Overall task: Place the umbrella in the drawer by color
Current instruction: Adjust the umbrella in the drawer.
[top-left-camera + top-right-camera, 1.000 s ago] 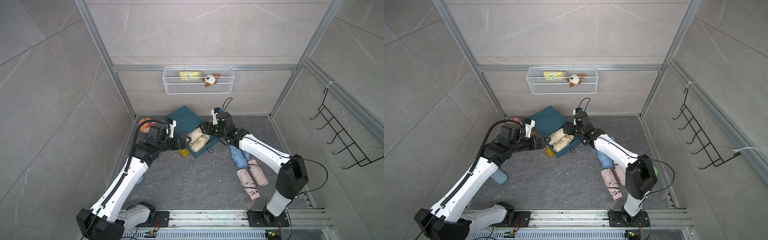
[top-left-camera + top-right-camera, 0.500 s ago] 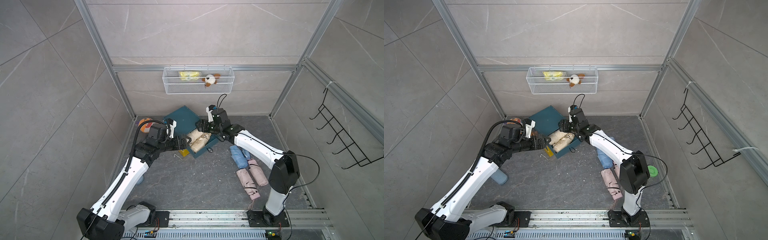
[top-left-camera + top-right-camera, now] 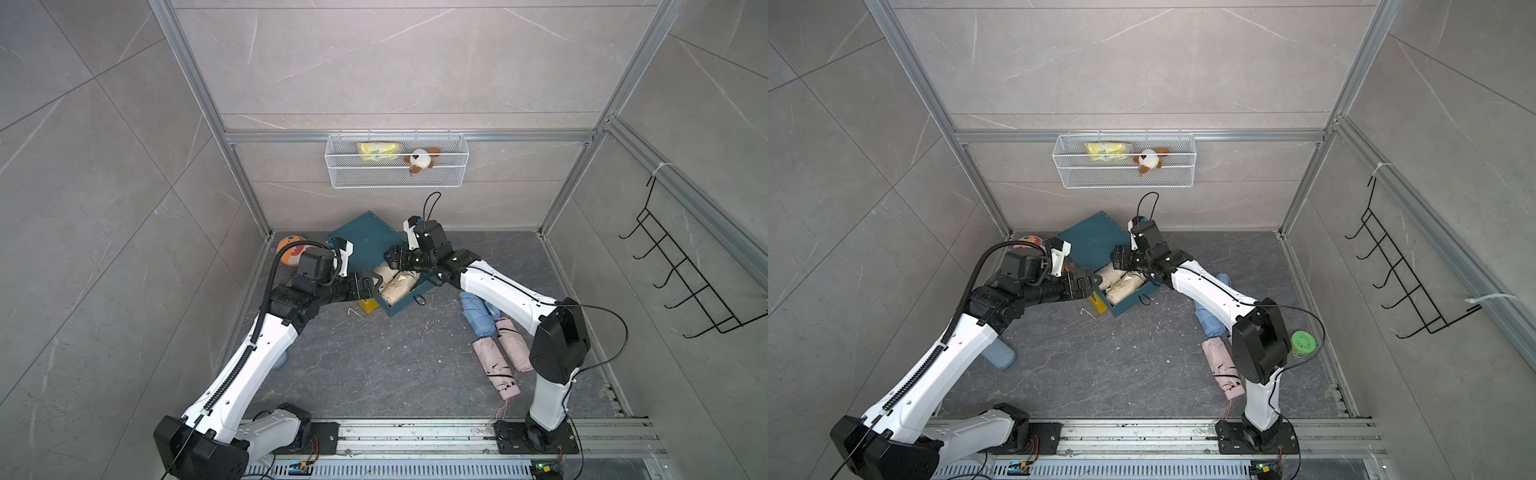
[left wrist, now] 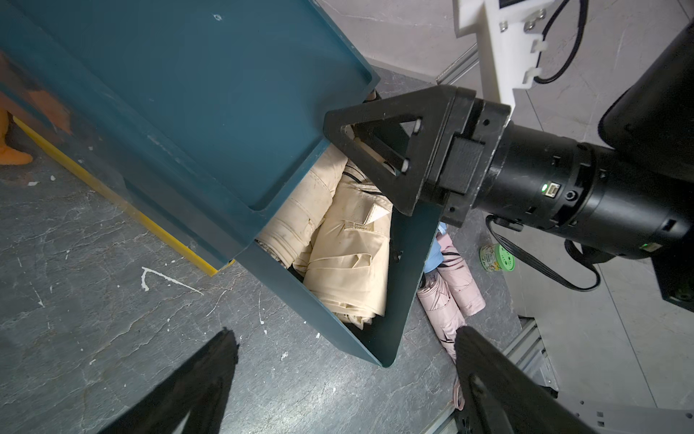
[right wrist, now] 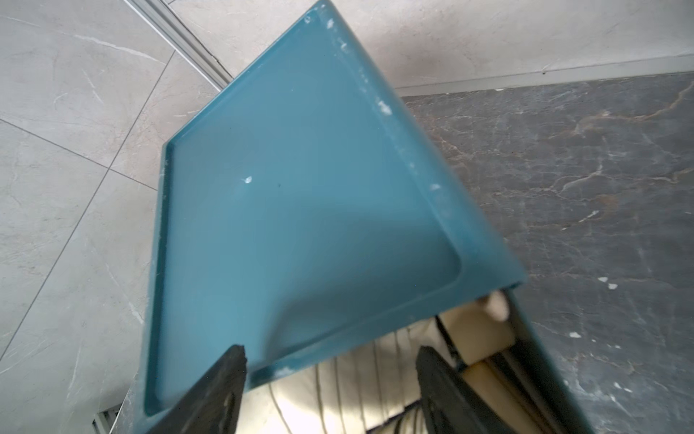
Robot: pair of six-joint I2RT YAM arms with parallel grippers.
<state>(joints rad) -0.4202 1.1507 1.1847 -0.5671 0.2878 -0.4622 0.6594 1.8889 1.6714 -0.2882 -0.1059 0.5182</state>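
A: The left gripper [image 4: 343, 338], how is it?
B: I see it spread wide and empty, just beside the open drawer [image 3: 401, 305]. My right gripper [image 5: 332, 353] is parted too, holding nothing, over the drawer's back end at the teal cabinet [image 3: 365, 239].
A: Umbrellas?
B: The cream umbrellas [image 3: 395, 283] lie in the drawer. The blue umbrellas [image 3: 478, 318] and pink umbrellas [image 3: 494, 361] lie on the worktop beside my right arm.

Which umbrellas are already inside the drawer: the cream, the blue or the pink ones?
The cream umbrellas. They alone lie inside the open teal drawer. The blue umbrellas and the pink umbrellas lie outside it on the floor.
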